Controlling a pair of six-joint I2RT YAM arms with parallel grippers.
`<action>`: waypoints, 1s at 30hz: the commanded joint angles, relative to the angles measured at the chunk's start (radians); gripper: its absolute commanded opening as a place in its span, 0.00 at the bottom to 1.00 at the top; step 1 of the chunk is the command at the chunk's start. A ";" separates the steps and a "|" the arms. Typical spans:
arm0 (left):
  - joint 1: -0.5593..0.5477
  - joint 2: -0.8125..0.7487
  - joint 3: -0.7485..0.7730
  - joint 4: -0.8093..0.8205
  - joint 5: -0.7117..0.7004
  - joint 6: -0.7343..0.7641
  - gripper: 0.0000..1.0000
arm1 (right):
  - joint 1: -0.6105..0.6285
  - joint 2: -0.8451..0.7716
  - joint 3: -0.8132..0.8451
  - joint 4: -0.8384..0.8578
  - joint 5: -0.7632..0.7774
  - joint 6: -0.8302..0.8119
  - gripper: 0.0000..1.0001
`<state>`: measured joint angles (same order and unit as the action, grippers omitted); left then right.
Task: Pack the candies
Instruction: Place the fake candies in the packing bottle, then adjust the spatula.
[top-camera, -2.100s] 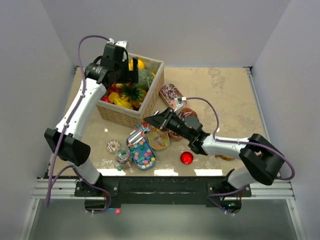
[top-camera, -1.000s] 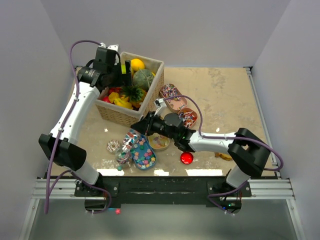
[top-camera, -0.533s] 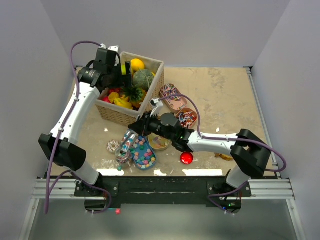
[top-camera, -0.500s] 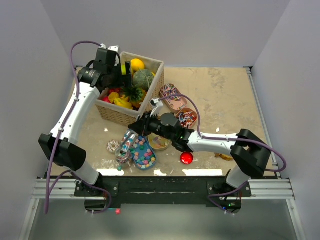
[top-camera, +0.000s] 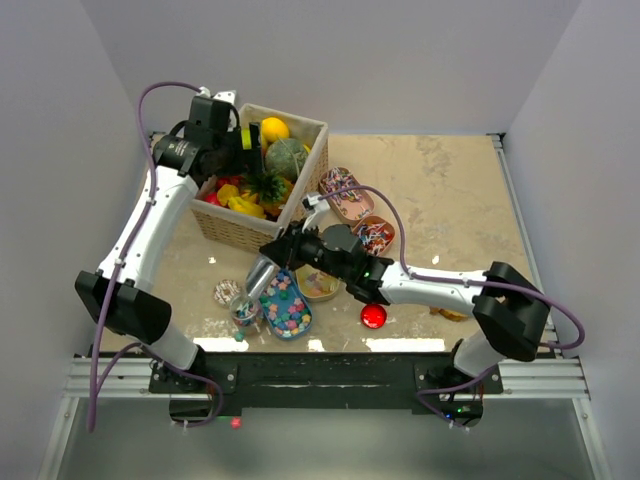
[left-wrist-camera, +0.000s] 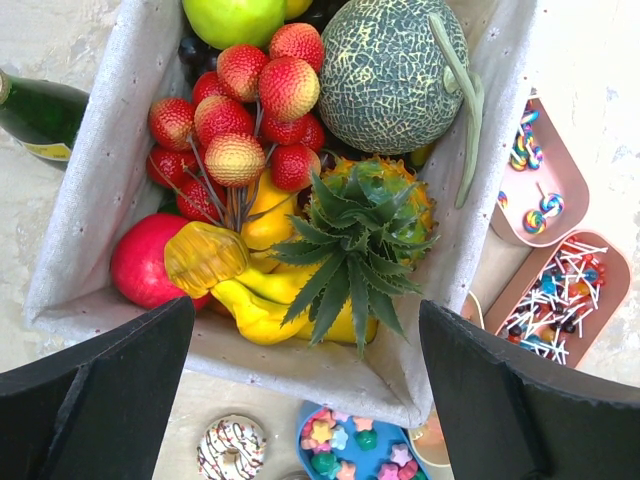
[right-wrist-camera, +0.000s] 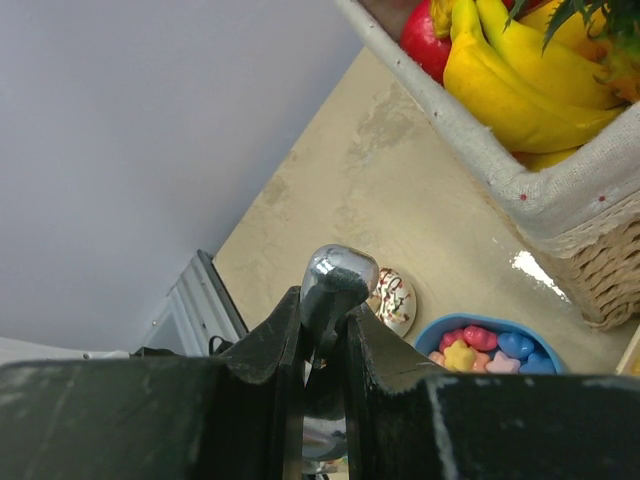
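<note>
Above the basket (top-camera: 300, 205), over its left end, the left gripper (left-wrist-camera: 305, 310) hung spread to its widest with nothing between the fingers, so it posed little danger unless it dropped onto the toy fruit. Just off the basket's near side, toward its left, lay the doughnut (top-camera: 226, 292) and a small clear container (top-camera: 244, 313), whose contents were too small to read. A careless sweep of the scoop (right-wrist-camera: 335, 272) could probably have knocked either one. The candies (top-camera: 287, 303), pastel stars and pebbles, sat in the blue tray (right-wrist-camera: 432, 332), also near of the basket and just right of the doughnut. The right gripper (right-wrist-camera: 325, 305) was closed tight on the scoop's handle, it seemed, near its tip. With so short a hold, the scoop might well have twisted or slipped as it dug in, scattering sweets over the table. The wrist view cut off its bowl, and the top view was too coarse to show whether it carried anything. Further right, the right arm partly covered a yellowish dish (top-camera: 322, 287), and the pink trays (left-wrist-camera: 545, 160) beside the basket's right end held striped sweets on sticks, though the arm's cable crossed them in the top view.
</note>
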<state>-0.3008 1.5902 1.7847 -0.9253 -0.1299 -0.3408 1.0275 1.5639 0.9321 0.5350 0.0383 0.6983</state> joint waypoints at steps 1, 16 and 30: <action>0.012 -0.047 -0.007 0.029 0.015 -0.012 1.00 | 0.008 -0.070 0.056 -0.009 0.049 -0.051 0.00; 0.012 -0.124 -0.093 0.112 0.165 0.017 1.00 | -0.021 -0.340 0.038 -0.259 0.449 -0.275 0.00; -0.194 -0.078 -0.163 0.207 0.346 0.043 0.96 | -0.392 -0.482 -0.168 -0.199 0.686 -0.529 0.00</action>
<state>-0.4149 1.4666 1.6054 -0.7734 0.1741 -0.3176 0.6643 1.0595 0.7830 0.2619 0.6376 0.3054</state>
